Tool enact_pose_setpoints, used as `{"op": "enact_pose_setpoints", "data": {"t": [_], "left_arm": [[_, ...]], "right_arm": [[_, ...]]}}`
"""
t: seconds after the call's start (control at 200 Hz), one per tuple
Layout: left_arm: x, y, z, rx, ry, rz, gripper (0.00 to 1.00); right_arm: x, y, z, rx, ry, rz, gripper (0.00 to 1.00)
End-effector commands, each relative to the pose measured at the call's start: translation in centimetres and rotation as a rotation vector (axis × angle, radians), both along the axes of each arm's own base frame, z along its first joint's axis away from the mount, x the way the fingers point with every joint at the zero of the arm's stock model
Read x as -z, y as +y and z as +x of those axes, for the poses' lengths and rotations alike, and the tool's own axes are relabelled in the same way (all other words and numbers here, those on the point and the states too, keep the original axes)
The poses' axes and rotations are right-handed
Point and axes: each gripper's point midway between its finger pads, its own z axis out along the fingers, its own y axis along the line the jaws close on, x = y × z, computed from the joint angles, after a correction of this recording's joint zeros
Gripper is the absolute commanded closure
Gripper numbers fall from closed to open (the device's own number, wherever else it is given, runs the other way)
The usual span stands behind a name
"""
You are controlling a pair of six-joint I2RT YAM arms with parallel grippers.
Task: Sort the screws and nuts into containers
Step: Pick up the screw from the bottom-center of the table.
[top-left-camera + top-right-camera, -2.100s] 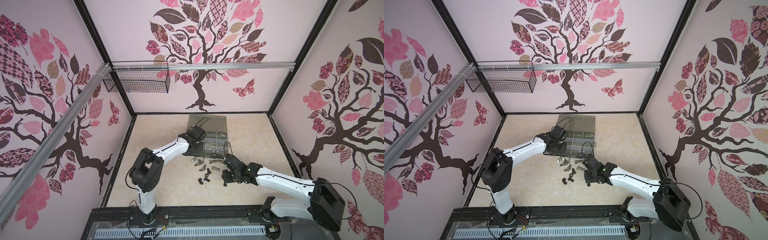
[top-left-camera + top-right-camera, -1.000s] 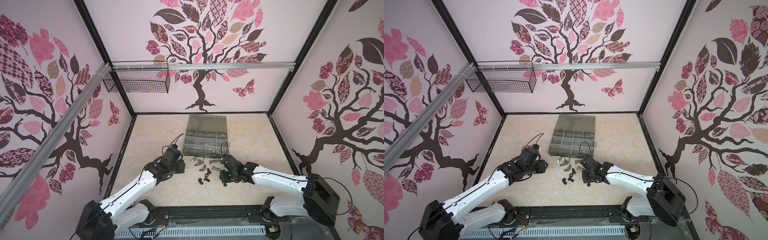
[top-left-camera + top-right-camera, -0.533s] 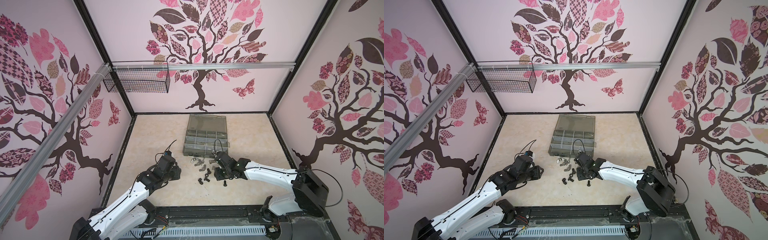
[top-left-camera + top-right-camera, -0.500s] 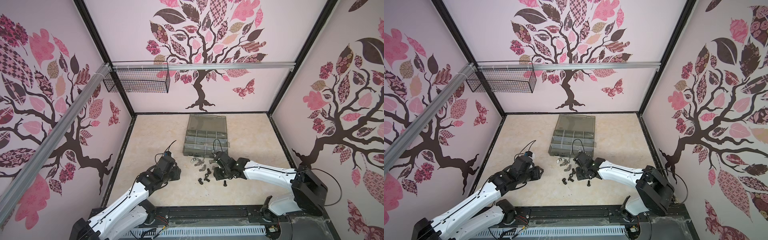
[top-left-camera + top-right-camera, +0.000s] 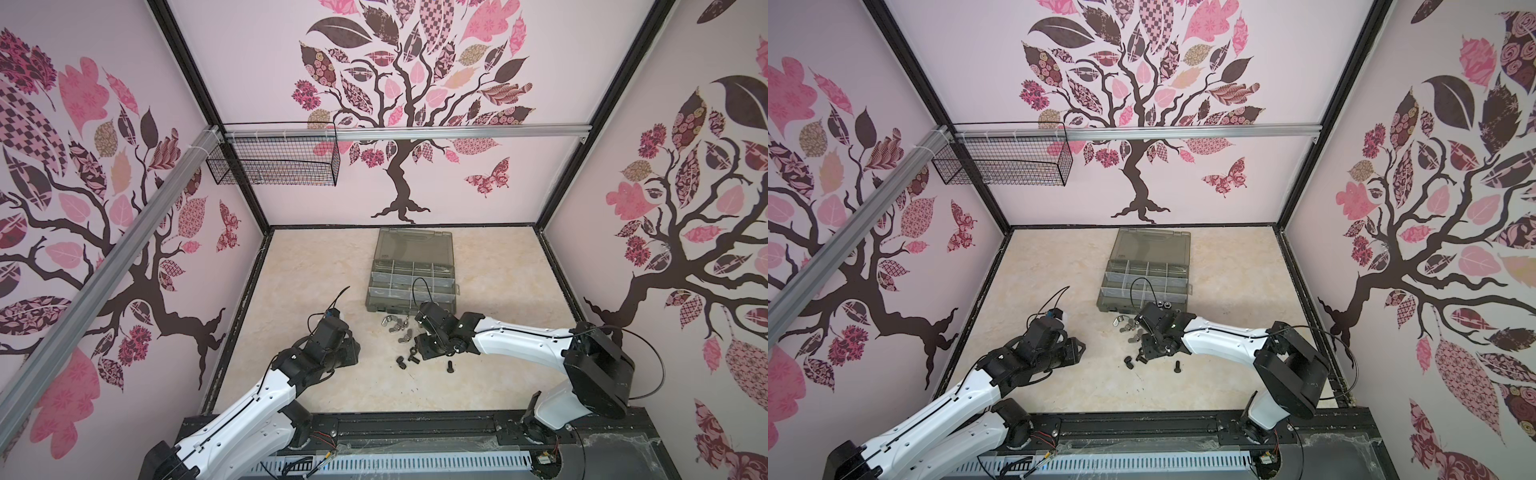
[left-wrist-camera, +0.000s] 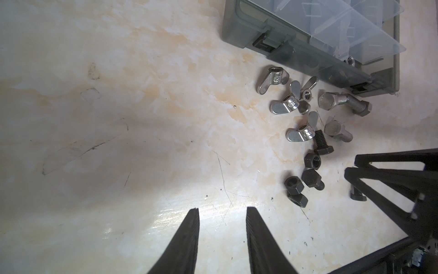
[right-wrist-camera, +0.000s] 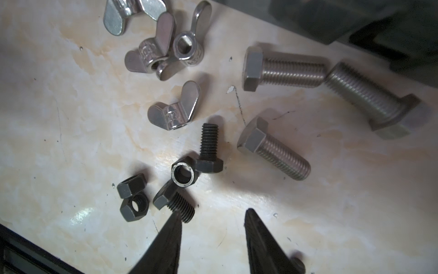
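screws (image 7: 275, 147) and nuts (image 7: 175, 111) loose on the counter (image 6: 118, 106), in a small scatter just in front of the case (image 5: 376, 299). nearest the case front: four silver wing nuts (image 6: 272, 79), two of them touching, and three silver screws (image 7: 284, 68), two of those meeting end to end. a little farther from the case: two black screws (image 7: 209, 147) and three black nuts (image 7: 131, 186), two of those nuts touching each other, the third pressed against a black screw's head. one more black screw (image 5: 450, 365) alone, farthest from the case, apart from the rest. case lid (image 5: 413, 245) open and flat behind the compartments (image 5: 409, 276); two silver nuts (image 6: 350, 62) visible inside a front compartment, the other compartments too hazy to read. left pincer (image 6: 221, 210) in front of the case's left corner, well clear of the scatter, above bare counter, fingers apart with nothing between. right pincer (image 7: 212, 212) low over the black pieces, fingers apart and empty, one fingertip (image 7: 171, 230) just beside the thread end of a black screw, contact not clear, the lone screw near its other finger.
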Motion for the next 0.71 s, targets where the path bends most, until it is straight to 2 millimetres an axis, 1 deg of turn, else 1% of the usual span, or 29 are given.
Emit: {"op": "enact_pose_setpoints", "data": {"t": [0.0, 0.15, 0.295, 0.45, 0.7], "left_arm": [[-0.1, 0.0, -0.2, 0.002, 0.003, -0.009, 0.63], [-0.4, 0.6, -0.1, -0.016, -0.017, 0.008, 0.63], [-0.1, 0.8, -0.2, -0.026, -0.018, 0.006, 0.64], [0.0, 0.4, -0.2, -0.017, -0.002, 0.004, 0.64], [0.4, 0.3, -0.3, -0.024, 0.008, -0.003, 0.65]], "right_arm": [[-0.6, 0.7, 0.3, -0.014, -0.018, -0.010, 0.53], [-0.4, 0.7, -0.1, -0.025, -0.012, -0.014, 0.54], [0.0, 0.6, -0.6, -0.031, -0.003, -0.027, 0.54], [-0.3, 1.1, -1.2, -0.044, -0.013, -0.024, 0.54], [0.6, 1.5, -2.6, -0.073, 0.005, -0.040, 0.54]]}}
